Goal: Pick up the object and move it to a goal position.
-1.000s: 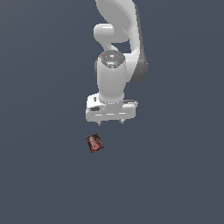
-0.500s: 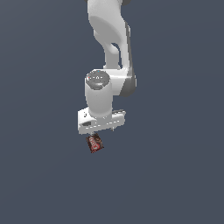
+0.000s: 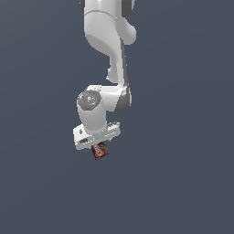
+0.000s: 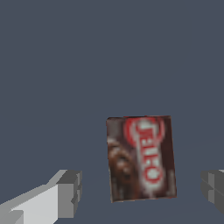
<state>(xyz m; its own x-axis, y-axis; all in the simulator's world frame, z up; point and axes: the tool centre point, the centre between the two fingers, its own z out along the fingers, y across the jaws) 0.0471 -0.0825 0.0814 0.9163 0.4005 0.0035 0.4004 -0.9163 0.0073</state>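
The object (image 4: 141, 158) is a small flat dark red-brown box with a red and white label, lying flat on the grey floor. In the wrist view it lies between my two grey fingertips (image 4: 69, 193), with a gap on each side. My gripper (image 4: 140, 190) is open and touches nothing. In the exterior view the white hand of the gripper (image 3: 98, 145) hangs directly over the object (image 3: 100, 151), covering its upper part; the fingers themselves are mostly hidden there.
A plain dark grey floor (image 3: 183, 183) surrounds the box on every side. The white arm (image 3: 107, 41) rises steeply behind the hand toward the top of the exterior view.
The hand has come down and shifted toward the exterior view's left, from beside and above the box to right over it. The box has not moved.
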